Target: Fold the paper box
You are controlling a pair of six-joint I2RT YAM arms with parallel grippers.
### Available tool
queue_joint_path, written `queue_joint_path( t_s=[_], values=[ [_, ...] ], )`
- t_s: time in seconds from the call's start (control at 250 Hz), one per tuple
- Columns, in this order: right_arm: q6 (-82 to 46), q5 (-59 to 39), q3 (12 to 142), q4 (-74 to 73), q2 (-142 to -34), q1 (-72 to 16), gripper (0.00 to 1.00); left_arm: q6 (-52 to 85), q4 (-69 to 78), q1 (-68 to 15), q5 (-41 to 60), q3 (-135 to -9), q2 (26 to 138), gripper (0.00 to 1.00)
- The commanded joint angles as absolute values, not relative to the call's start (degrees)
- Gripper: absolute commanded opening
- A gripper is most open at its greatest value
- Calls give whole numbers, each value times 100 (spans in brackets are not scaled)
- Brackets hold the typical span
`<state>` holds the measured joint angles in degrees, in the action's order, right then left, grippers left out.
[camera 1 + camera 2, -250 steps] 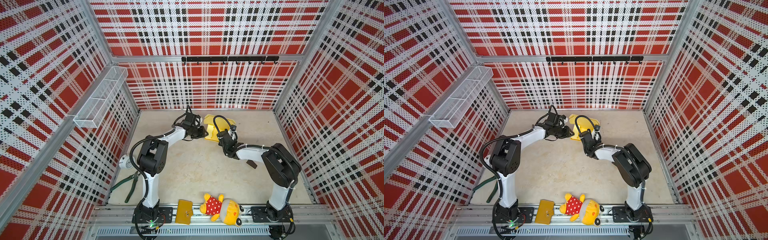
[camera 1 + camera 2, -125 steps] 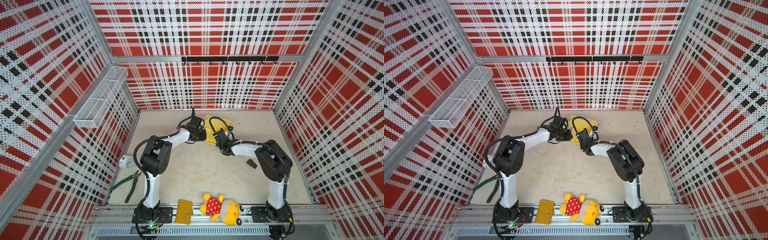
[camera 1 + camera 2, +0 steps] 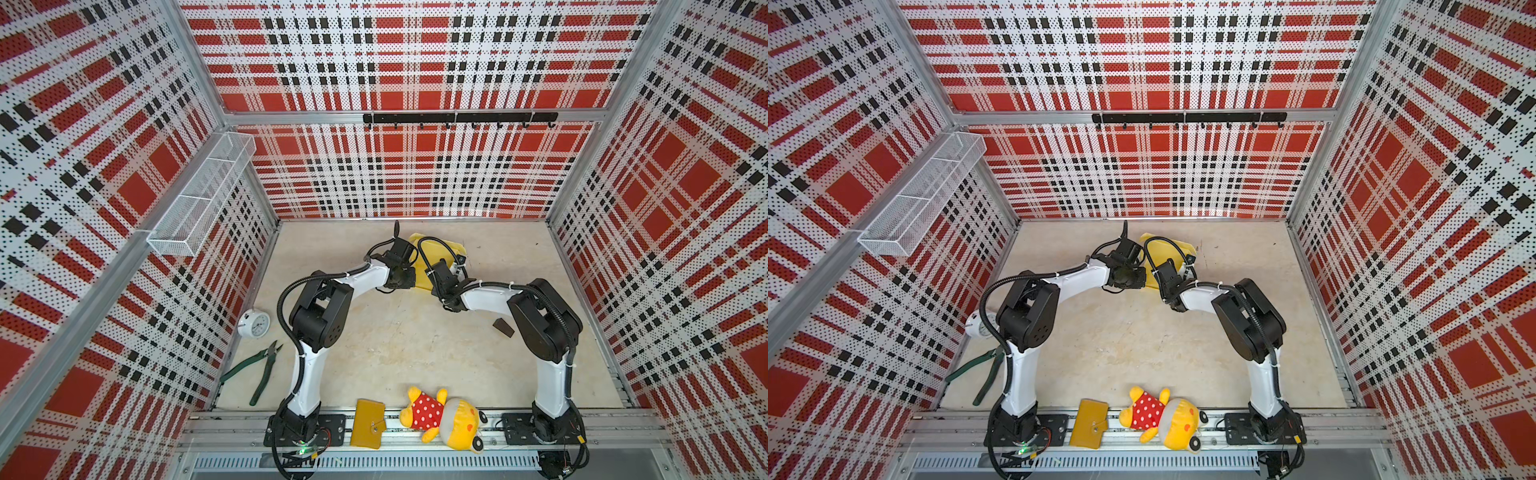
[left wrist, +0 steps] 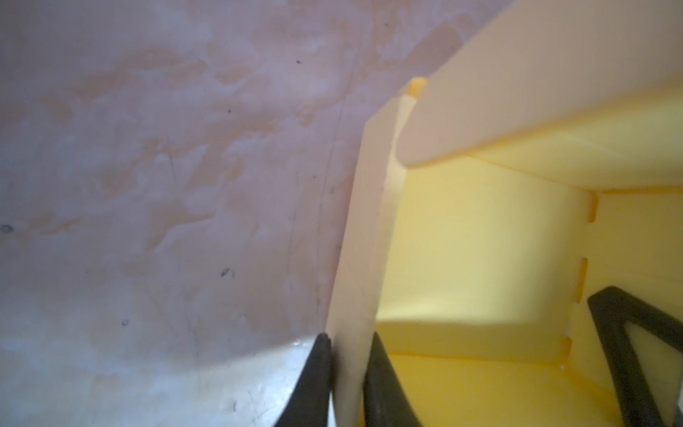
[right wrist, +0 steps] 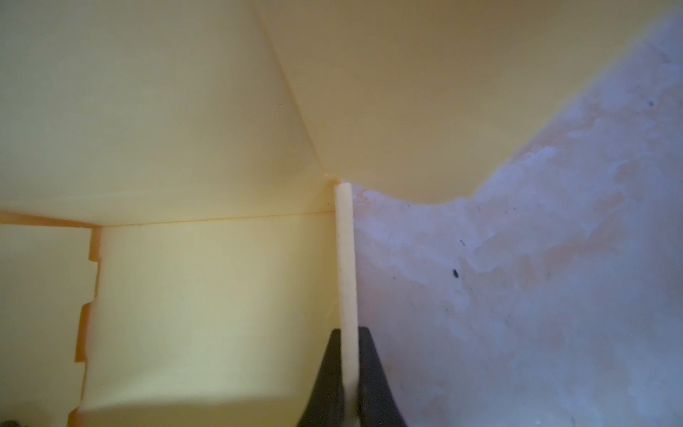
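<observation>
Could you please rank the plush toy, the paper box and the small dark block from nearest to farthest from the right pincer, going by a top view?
1. paper box, far centre: its wall is clamped in the right pincer.
2. dark block, on the floor to the right, beside the right arm.
3. plush toy, lying on the front rail.

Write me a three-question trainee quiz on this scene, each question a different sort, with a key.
1. True or false: the right tool is pinching a wall of the paper box.
2. In both top views, what lies just left of the plush toy? A) a mug B) a mustard-yellow wallet C) a sponge
3. Fill in: the green-handled pliers lie near a small white ____.

Key: 1 true; 2 B; 3 clock.
</observation>
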<state>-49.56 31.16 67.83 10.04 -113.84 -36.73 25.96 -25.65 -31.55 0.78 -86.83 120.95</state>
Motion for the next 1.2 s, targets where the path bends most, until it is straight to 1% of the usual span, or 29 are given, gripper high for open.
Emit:
queue_joint_path(
  t_s=[0.0, 0.056, 0.136, 0.36, 0.416, 0.556, 0.592, 0.644, 0.692, 0.716, 0.8, 1.068, 1.112, 1.196],
  values=[
    [-5170, 3032, 7029, 544, -11417, -3724, 0, 2738, -2861, -3269, 53, -8736, 12296, 13],
    [-5168, 3032, 7026, 545, -11423, -3725, 0, 2757, -2865, -3285, 36, -8747, 12296, 6],
    [-5159, 3029, 7048, 545, -11432, -3725, 0, 2790, -2913, -3321, 13, -8797, 12301, 0],
    [-5154, 2997, 7045, 527, -11434, -3721, 0, 2889, -2968, -3518, -93, -8909, 12280, 0],
    [-5151, 2986, 7040, 520, -11435, -3725, 0, 2892, -3035, -3561, -162, -9001, 12359, 3],
    [-5156, 2932, 7032, 490, -11443, -3724, 0, 2962, -3248, -3626, -435, -9206, 12561, 3],
    [-5157, 2925, 7033, 491, -11446, -3722, 0, 3003, -3303, -3646, -519, -9233, 12585, 7],
    [-5152, 2917, 7031, 480, -11452, -3720, 0, 3004, -3288, -3646, -517, -9228, 12607, 15],
    [-5143, 2916, 7034, 483, -11453, -3722, 0, 3015, -3287, -3663, -505, -9233, 12629, 16],
    [-5150, 2912, 7040, 473, -11452, -3722, 0, 3014, -3295, -3673, -520, -9244, 12635, 15],
    [-5144, 2882, 7049, 466, -11477, -3726, 0, 3018, -3352, -3726, -573, -9305, 12692, 0],
    [-5151, 2856, 7056, 487, -11487, -3721, 0, 3022, -3454, -3774, -706, -9413, 12680, 0],
    [-5151, 2852, 7054, 482, -11487, -3725, 0, 3015, -3455, -3779, -715, -9405, 12635, 7],
    [-5158, 2857, 7055, 483, -11488, -3726, 0, 2963, -3451, -3751, -798, -9411, 12496, 12]
  ],
)
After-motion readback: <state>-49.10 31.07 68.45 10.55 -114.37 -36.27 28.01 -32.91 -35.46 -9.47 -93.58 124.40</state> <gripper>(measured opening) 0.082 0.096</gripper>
